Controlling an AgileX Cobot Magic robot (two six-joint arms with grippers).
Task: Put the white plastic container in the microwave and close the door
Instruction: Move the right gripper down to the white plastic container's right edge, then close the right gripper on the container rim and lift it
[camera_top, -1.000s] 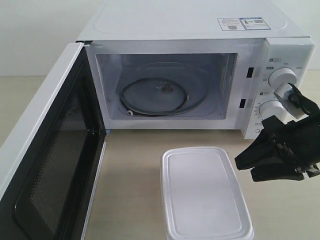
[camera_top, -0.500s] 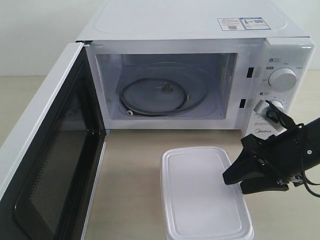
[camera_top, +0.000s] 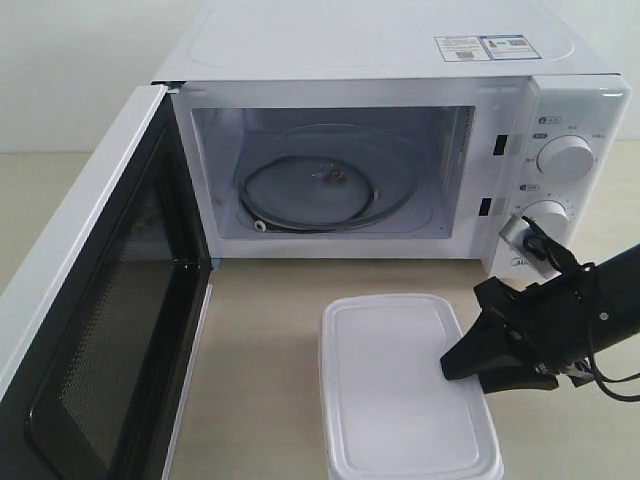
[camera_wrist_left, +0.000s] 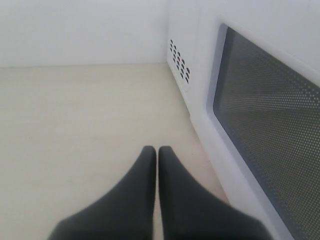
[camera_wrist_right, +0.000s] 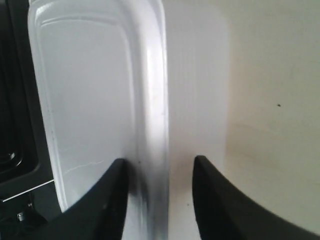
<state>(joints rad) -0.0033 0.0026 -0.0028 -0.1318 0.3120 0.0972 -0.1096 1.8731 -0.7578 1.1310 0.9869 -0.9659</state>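
The white plastic container (camera_top: 405, 390) lies lid up on the table in front of the microwave (camera_top: 380, 40). The door (camera_top: 110, 330) stands swung wide open to the left, and the cavity holds only the glass turntable (camera_top: 320, 185). My right gripper (camera_top: 462, 366) is open at the container's right edge. In the right wrist view that gripper (camera_wrist_right: 159, 167) has the container's (camera_wrist_right: 90, 100) rim between its spread fingers, one over the lid, one outside the wall. My left gripper (camera_wrist_left: 157, 152) is shut on nothing, low over the table beside the door's (camera_wrist_left: 270, 115) outer mesh window. The exterior view does not show it.
Two round knobs (camera_top: 565, 158) sit on the microwave's right panel, just above my right arm. Beige table (camera_top: 260, 340) lies between the open door and the container. A white wall runs behind the microwave.
My right gripper has come down and to the left, from in front of the knobs to the container's right edge. The container, door and microwave have not moved.
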